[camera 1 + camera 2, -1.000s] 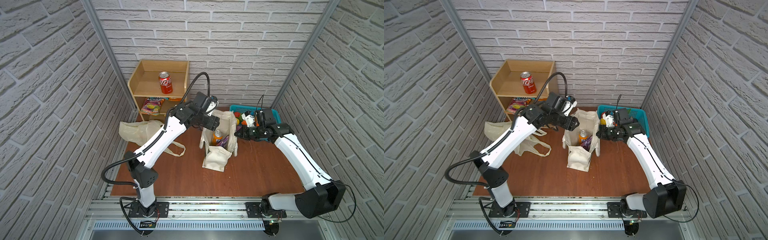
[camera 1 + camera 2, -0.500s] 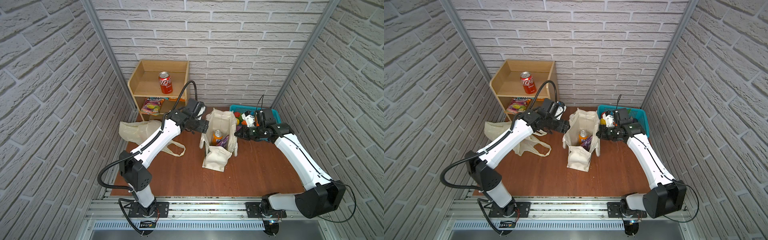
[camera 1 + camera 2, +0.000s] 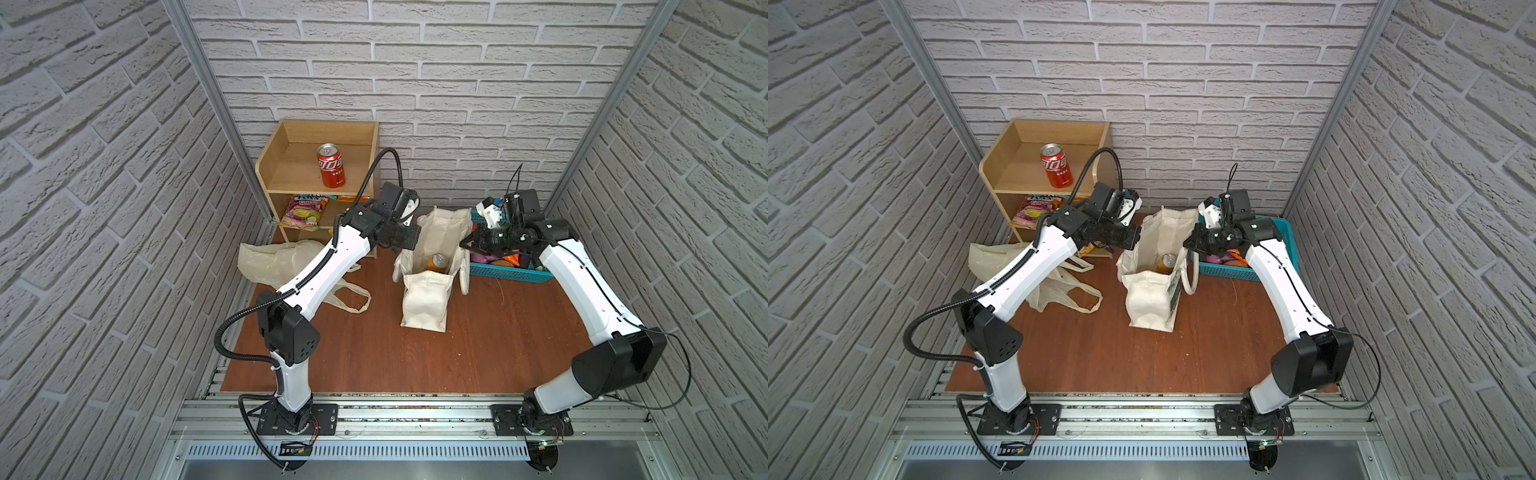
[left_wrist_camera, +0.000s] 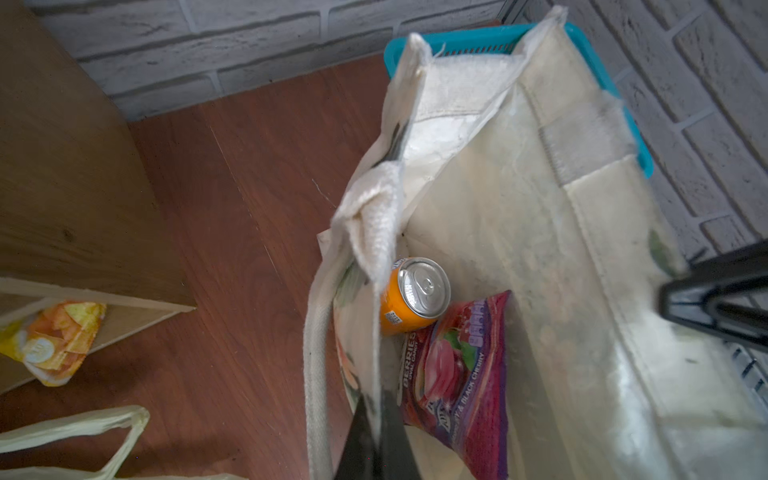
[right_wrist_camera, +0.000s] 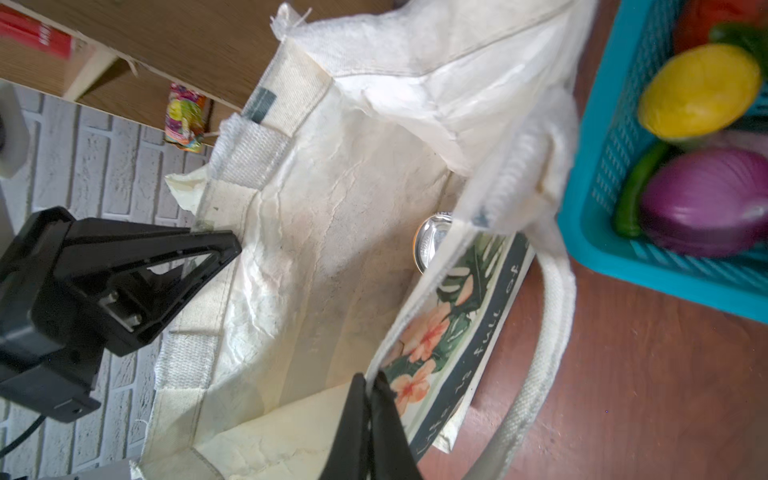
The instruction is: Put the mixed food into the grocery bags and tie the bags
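The cream canvas tote (image 3: 428, 291) (image 3: 1150, 295) stands open mid-table. Inside it stand the orange soda can (image 4: 415, 295) (image 3: 438, 262) and, beside it, the purple snack packet (image 4: 457, 374). My left gripper (image 4: 378, 401) (image 3: 402, 249) is shut on the tote's rim on the shelf side. On the basket side my right gripper (image 5: 368, 380) (image 3: 463, 245) is shut on the opposite rim, beside the flowered band. The pale-yellow plastic bag (image 3: 270, 262) (image 3: 992, 257) lies crumpled on the table to the left. An orange toy, possibly a carrot (image 3: 513, 261), lies in the basket.
The turquoise basket (image 3: 511, 274) (image 5: 602, 166) behind the right gripper holds a yellow lemon (image 5: 698, 91), a purple onion (image 5: 706, 199) and a green pepper. The wooden shelf (image 3: 291, 166) at the back left carries a red cola can (image 3: 331, 165) and snack packets (image 3: 305, 212).
My left gripper moved from over the tote's mouth to its shelf-side rim and shut on it. The right arm has moved up and towards the back wall, its gripper still shut on the other rim.
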Robot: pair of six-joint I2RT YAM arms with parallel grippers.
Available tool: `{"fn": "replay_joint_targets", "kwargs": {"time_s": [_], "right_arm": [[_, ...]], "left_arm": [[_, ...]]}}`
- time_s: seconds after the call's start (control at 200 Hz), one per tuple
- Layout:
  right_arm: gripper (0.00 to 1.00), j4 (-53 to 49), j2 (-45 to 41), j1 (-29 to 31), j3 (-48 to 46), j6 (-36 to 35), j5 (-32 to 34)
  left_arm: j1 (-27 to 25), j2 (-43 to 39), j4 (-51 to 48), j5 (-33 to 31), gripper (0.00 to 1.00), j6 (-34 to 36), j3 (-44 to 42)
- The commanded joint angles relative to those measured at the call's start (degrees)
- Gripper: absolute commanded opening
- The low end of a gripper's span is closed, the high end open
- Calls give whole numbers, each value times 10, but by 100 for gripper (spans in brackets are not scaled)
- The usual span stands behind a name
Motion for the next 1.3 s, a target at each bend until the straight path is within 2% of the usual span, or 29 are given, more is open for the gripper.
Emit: {"fn": "replay_joint_targets", "kwargs": {"time_s": [0.0, 0.315, 0.505, 0.56, 0.62, 0.685, 0.745, 0.795, 0.905, 1.055, 1.295], "right_arm": [[6, 65, 33, -3, 88, 28, -39], [5, 87, 185, -7, 250, 24, -15], [5, 61, 254, -10, 301, 3, 9], [6, 58, 264, -11, 301, -2, 12], [7, 49, 271, -13, 302, -7, 10], [18, 38, 271, -15, 302, -16, 7], [36, 27, 262, -18, 302, -25, 7], [49, 15, 250, -19, 302, -32, 11], [60, 2, 207, -25, 291, -46, 13], [63, 19, 129, -34, 231, -44, 6], [64, 98, -35, -37, 44, -10, -15]], "left_arm": [[25, 4, 44, -7, 0, 11, 62], [60, 56, 112, 2, 0, 8, 87], [68, 82, 145, 14, 0, 14, 66], [68, 82, 157, 16, 7, 14, 51], [69, 81, 165, 15, 24, 13, 40], [69, 77, 165, 13, 40, 13, 33], [69, 68, 165, 10, 57, 14, 30], [69, 58, 165, 11, 65, 15, 28], [67, 27, 166, 10, 82, 13, 19], [63, -35, 179, 7, 98, 3, -24], [53, -181, 203, -8, 98, -16, -175]]}}
